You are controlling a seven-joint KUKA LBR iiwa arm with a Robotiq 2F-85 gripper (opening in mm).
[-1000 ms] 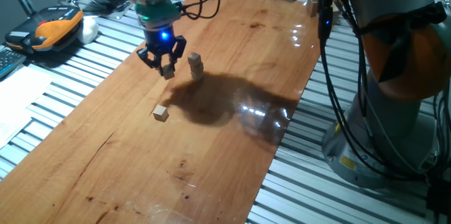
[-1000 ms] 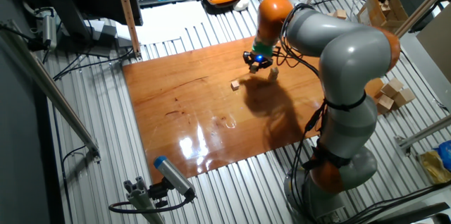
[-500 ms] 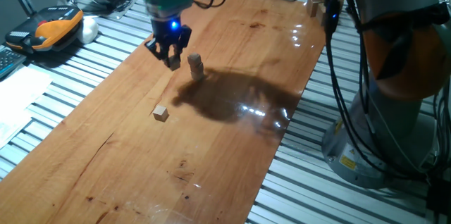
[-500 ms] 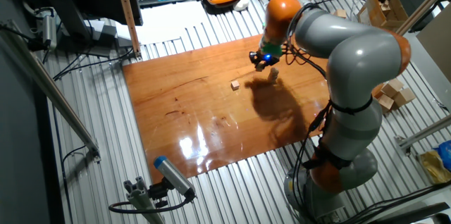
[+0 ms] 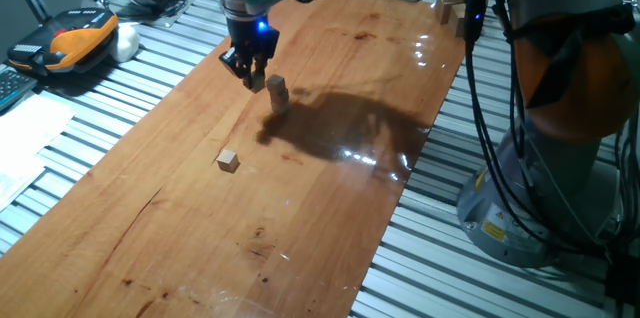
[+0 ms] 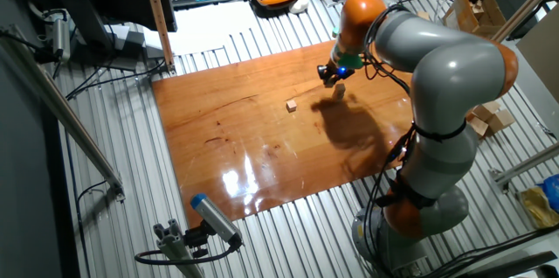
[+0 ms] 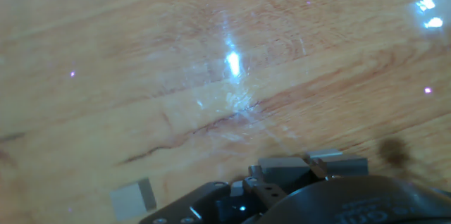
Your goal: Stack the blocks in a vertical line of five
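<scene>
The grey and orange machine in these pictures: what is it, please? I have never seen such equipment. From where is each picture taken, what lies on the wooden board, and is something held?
It is a robot arm with a two-finger pincer at its end. Two pictures come from fixed cameras on different sides of the table. The blurred third comes from a camera on the hand, looking down at the brown wooden board. The pincer seems shut on a tiny tan wooden cube. Beside it stands a short stack of such cubes, and one loose cube lies apart.
</scene>
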